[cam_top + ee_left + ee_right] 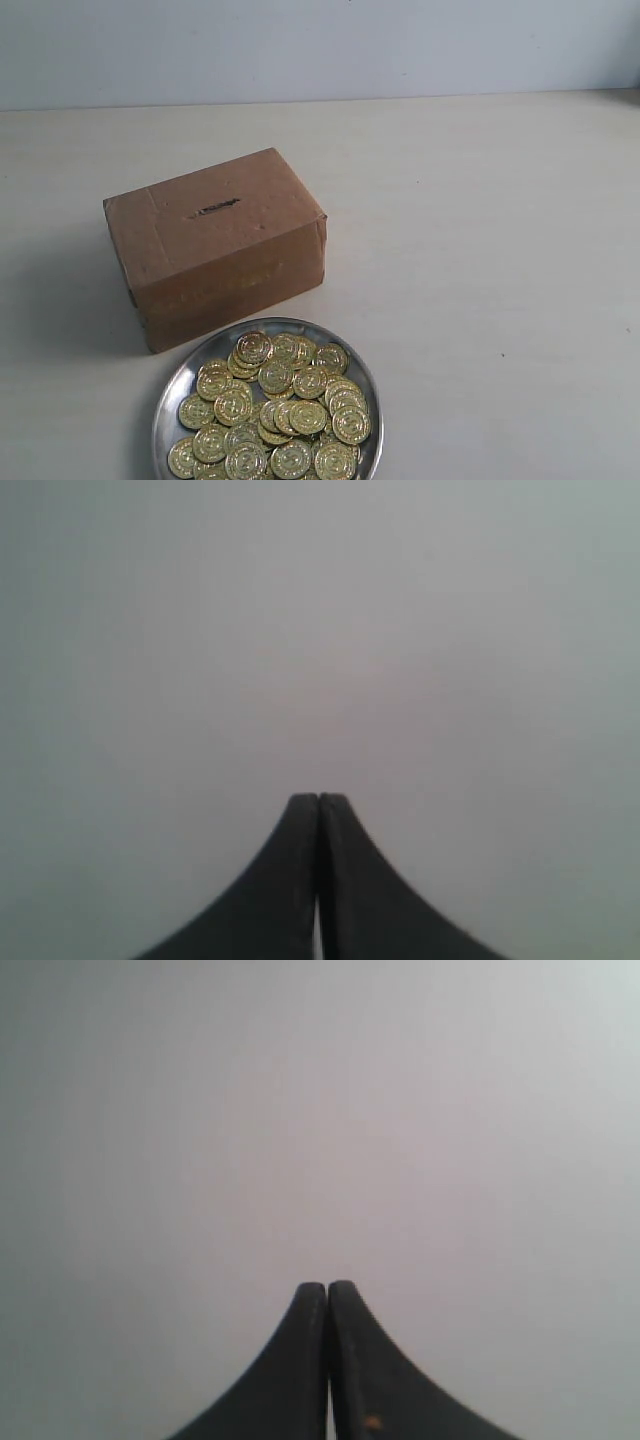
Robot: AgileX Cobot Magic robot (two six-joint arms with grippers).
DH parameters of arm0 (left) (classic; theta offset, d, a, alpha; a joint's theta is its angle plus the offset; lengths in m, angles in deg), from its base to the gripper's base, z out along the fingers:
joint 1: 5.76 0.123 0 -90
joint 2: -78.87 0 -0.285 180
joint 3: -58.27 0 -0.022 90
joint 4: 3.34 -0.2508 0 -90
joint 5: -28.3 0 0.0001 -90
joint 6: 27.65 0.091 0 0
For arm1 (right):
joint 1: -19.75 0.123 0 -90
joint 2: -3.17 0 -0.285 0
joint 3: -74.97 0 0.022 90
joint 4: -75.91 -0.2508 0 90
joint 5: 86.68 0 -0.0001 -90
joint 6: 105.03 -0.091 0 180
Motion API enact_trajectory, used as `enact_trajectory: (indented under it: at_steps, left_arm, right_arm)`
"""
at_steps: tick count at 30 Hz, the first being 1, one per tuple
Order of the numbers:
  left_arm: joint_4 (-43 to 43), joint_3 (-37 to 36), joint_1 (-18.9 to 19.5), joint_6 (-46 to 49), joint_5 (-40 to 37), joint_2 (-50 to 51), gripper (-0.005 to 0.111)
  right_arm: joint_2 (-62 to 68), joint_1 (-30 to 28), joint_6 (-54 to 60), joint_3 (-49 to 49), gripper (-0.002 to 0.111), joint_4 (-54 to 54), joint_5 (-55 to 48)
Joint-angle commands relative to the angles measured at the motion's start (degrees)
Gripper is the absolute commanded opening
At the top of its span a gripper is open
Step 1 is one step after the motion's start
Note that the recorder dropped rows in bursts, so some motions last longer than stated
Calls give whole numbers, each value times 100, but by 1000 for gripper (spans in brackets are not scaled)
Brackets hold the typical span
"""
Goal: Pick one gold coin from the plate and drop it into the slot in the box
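Note:
A brown cardboard box (215, 245) stands left of centre on the pale table, with the dark box slot (213, 209) in its top face. Just in front of it lies the shiny silver plate (172, 385), heaped with several gold coins (275, 410). Neither arm shows in the exterior view. My left gripper (318, 798) is shut with nothing between its black fingers, facing a blank grey surface. My right gripper (327, 1286) is likewise shut and empty over a blank grey surface.
The pale table (480, 260) stretches wide to the right of the box and plate. A grey wall (320, 45) rises behind the table's far edge. The plate reaches the bottom edge of the exterior view.

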Motion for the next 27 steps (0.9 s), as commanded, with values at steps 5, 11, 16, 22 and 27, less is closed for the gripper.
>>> enact_trajectory:
  at_steps: [5, 11, 16, 22, 27]
  left_arm:
    - [-99, -1635, -221, -43, 138, 0, 0]
    - [-1062, -2721, -432, -43, 151, 0, 0]
    - [-1348, -3504, -432, -43, 480, 0, 0]
    - [-1809, -3957, -432, -43, 555, 0, 0]
    - [-1839, -4081, -432, -43, 426, 0, 0]
  right_arm:
    - [-19, -19, -5, 445, 0, 41, 243]
    - [-19, -19, -5, 604, 0, 41, 255]
    - [-19, -19, -5, 778, 0, 41, 255]
    - [-19, -19, -5, 1511, 0, 41, 302]
    - [-19, -19, -5, 2279, 0, 41, 321]
